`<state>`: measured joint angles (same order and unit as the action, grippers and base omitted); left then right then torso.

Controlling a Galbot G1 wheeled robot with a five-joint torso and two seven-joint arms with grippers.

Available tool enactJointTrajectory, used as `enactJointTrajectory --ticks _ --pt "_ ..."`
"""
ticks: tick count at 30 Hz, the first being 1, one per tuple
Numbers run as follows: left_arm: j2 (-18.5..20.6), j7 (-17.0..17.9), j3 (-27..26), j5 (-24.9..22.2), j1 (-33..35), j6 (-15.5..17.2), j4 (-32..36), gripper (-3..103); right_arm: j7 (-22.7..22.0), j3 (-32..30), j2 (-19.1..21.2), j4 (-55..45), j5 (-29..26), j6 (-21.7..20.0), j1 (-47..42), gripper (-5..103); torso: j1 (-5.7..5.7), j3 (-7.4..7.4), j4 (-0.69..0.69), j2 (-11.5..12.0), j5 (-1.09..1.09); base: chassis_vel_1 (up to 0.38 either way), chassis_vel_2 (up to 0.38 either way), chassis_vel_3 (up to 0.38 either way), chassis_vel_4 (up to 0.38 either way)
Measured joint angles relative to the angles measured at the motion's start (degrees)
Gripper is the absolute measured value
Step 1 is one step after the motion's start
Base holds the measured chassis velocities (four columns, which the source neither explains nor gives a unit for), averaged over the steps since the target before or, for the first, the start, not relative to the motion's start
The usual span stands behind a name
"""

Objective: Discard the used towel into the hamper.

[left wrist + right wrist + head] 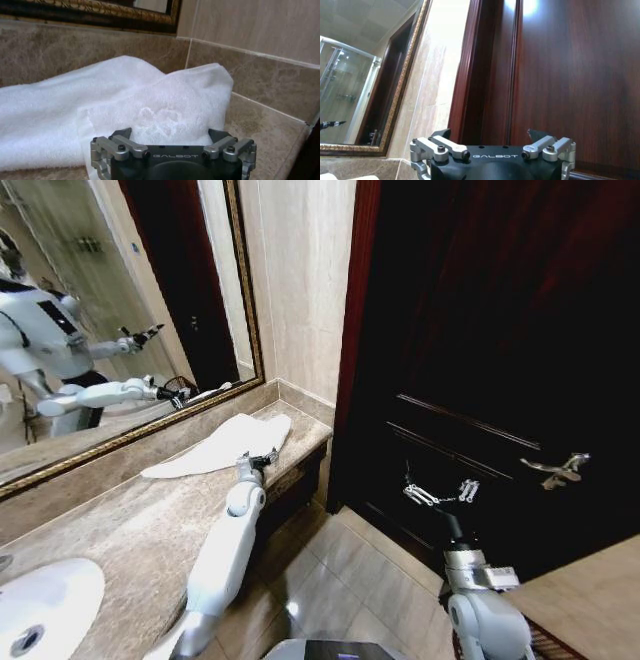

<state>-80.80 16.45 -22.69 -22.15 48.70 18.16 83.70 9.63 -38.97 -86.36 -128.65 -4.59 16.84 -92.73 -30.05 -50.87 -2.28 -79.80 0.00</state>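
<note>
Head view — left gripper [262, 460] spread, apparently touching white terry towel [222, 446] | marble counter [120, 530] | right gripper [440, 495] spread, midair

sink [40, 605], mirror [110, 290], dark door [500, 330]

The white terry-cloth towel [222, 447] lies rumpled and spread flat on the counter's far-right end, against the wall corner.

Likely a hotel-style bathroom: marble counter [130, 525], basin [45, 605], gilt-framed mirror [110, 310], dark wooden door [490, 350].
</note>
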Motion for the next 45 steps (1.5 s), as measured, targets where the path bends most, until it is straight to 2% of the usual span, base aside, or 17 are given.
enactJointTrajectory --ticks 2,4,9,14,17,20,23,25,26,27,28,30,32,39,45 --pt "-0.16 0.00 0.06 -0.16 -0.37 -0.16 -0.73 103 0.25 -0.09 -0.02 0.18 0.05 0.27 0.03 100 0.00 0.00 0.00 0.00 0.00 0.000 0.000 0.000 0.000" --pt "-0.28 -0.06 0.06 -0.26 -0.61 -0.30 -1.19 100 0.45 -0.14 -0.03 0.28 0.06 0.50 0.05 100 0.01 0.00 0.00 0.00 0.00 0.000 0.000 0.000 0.000" --pt "-0.48 -0.69 -0.12 -0.59 -1.06 -1.64 -2.36 85 0.89 -0.17 -0.29 0.76 0.19 1.20 0.19 100 0.01 0.01 0.00 -0.01 0.00 0.000 0.000 0.000 0.000" --pt "-0.49 -0.78 -0.29 -0.72 -0.88 -1.85 -2.21 77 1.10 -0.05 -0.53 1.14 0.31 1.70 0.20 100 0.01 0.00 0.00 -0.01 0.00 0.000 0.000 0.000 0.000" --pt "-0.55 -0.72 -0.37 -0.72 -0.59 -1.97 -2.09 65 1.02 -0.01 -0.59 1.51 0.49 1.99 0.49 100 0.01 0.01 0.00 -0.01 0.00 0.000 0.000 0.000 0.000" --pt "-0.59 -0.71 -0.40 -0.72 -0.42 -2.12 -2.08 61 0.80 -0.06 -0.61 1.67 0.61 2.15 0.74 100 0.01 0.01 0.00 -0.01 0.00 0.000 0.000 0.000 0.000" --pt "-0.65 -0.78 -0.50 -0.72 -0.16 -2.39 -2.05 50 0.57 -0.11 -0.60 1.73 0.61 2.29 0.89 100 0.01 0.01 0.00 -0.01 0.00 0.000 0.000 0.000 0.000" --pt "-0.66 -0.86 -0.54 -0.73 -0.08 -2.56 -2.04 50 0.54 -0.11 -0.60 1.73 0.61 2.32 0.88 100 0.01 0.01 0.00 -0.01 0.00 0.000 0.000 0.000 0.000" --pt "-0.68 -1.05 -0.60 -0.81 0.03 -2.91 -2.02 42 0.52 -0.09 -0.59 1.74 0.60 2.43 0.88 100 0.01 0.01 0.00 -0.01 -0.01 0.000 0.000 0.000 0.000" --pt "-0.67 -1.37 -0.69 -0.99 0.14 -3.26 -1.95 38 0.52 -0.09 -0.60 1.73 0.61 2.63 0.88 100 0.00 0.01 0.00 -0.01 -0.01 0.000 0.000 0.000 0.000" --pt "-0.67 -1.37 -0.69 -0.99 0.14 -3.26 -1.95 38 0.52 -0.09 -0.60 1.73 0.61 2.63 0.88 100 0.00 0.01 0.00 -0.01 -0.01 0.000 0.000 0.000 0.000" --pt "-0.51 -2.34 -0.96 -1.65 0.55 -3.93 -1.37 30 0.86 -0.06 -0.63 1.74 0.77 3.08 0.88 100 0.00 0.00 0.00 -0.01 -0.01 0.000 0.000 0.000 0.000" --pt "-0.50 -2.45 -1.00 -1.71 0.62 -4.09 -1.30 30 0.91 -0.05 -0.63 1.73 0.78 3.12 0.87 100 0.00 0.00 0.00 -0.01 -0.01 0.000 0.000 0.000 0.000" --pt "-0.73 -4.75 -1.68 -2.27 2.60 -7.27 0.62 10 0.83 -0.35 -0.73 0.72 0.76 3.16 0.10 100 0.00 0.00 0.00 -0.01 -0.01 0.000 0.000 0.000 0.000" --pt "-1.94 -6.34 -2.87 -3.11 6.94 -9.92 6.36 8 1.32 -0.35 -0.73 -0.66 -0.78 3.18 -0.33 100 0.00 0.00 0.00 -0.01 -0.01 0.000 0.000 0.000 0.000"
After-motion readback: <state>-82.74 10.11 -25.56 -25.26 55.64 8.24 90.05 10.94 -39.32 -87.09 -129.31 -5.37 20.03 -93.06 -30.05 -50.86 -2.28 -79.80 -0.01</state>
